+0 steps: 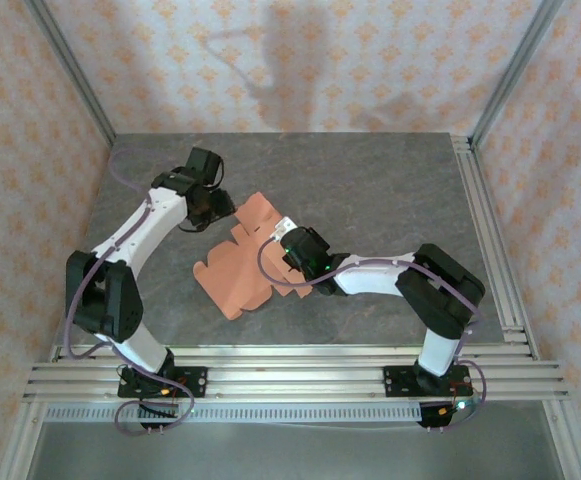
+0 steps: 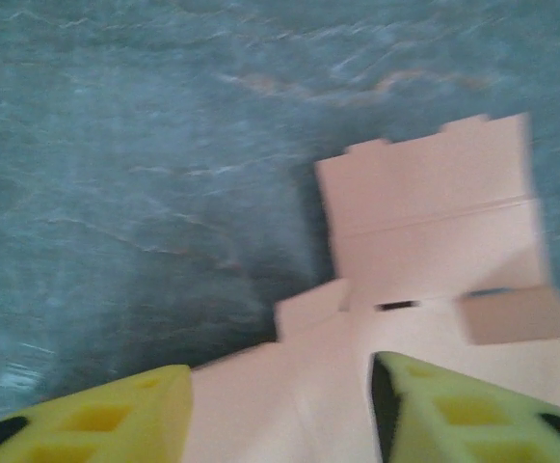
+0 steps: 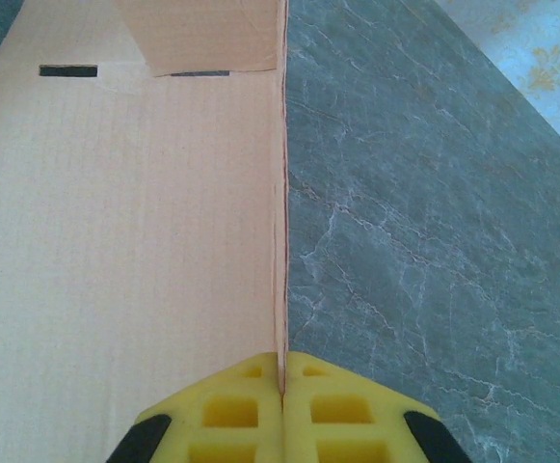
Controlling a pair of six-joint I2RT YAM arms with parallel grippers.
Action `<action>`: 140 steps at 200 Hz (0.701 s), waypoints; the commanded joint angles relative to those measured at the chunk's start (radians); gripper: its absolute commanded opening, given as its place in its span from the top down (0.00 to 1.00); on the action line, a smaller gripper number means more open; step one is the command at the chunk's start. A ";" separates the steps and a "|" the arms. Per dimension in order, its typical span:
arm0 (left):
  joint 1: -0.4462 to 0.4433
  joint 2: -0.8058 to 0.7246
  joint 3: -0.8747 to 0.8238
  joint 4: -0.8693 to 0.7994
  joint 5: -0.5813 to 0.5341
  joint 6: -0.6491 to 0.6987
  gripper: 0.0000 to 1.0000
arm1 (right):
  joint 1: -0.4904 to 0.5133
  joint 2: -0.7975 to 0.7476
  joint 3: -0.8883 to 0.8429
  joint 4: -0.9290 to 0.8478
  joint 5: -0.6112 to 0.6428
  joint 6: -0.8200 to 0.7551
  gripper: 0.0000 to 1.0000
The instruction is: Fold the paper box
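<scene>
- The paper box [image 1: 238, 262] lies in the middle of the tabletop [image 1: 390, 190], between the two arms. It is mostly an open, flat cutout, with its flaps and notches spread on the surface.
- The right jaws are pressed together on a thin edge of the card. In the right wrist view this edge runs straight between the yellow fingers [image 3: 222, 410], and the wide panel [image 3: 116, 212] lies to its left. The edge may be a side strip raised upright, but this is not sure.
- The left jaws are spread over the far left part of the cutout. Card shows between the fingers [image 2: 106, 420], and they do not pinch it.
- One end flap [image 2: 434, 183] seems lifted a little, judging by its shadow; the picture is blurred.
- As a judgement, the task is in its early part: at most one or two folds are begun. Raising the walls, closing the ends and pushing tabs into the slots [image 3: 67, 70] is left to do.
</scene>
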 commanded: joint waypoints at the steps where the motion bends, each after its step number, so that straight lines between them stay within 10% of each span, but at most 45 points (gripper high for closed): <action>1: 0.020 0.033 -0.032 0.037 0.011 0.012 0.57 | -0.002 -0.012 -0.010 0.005 -0.005 0.022 1.00; 140: 0.013 0.215 0.052 0.011 0.078 0.062 0.67 | -0.002 -0.009 0.005 -0.011 0.007 0.026 1.00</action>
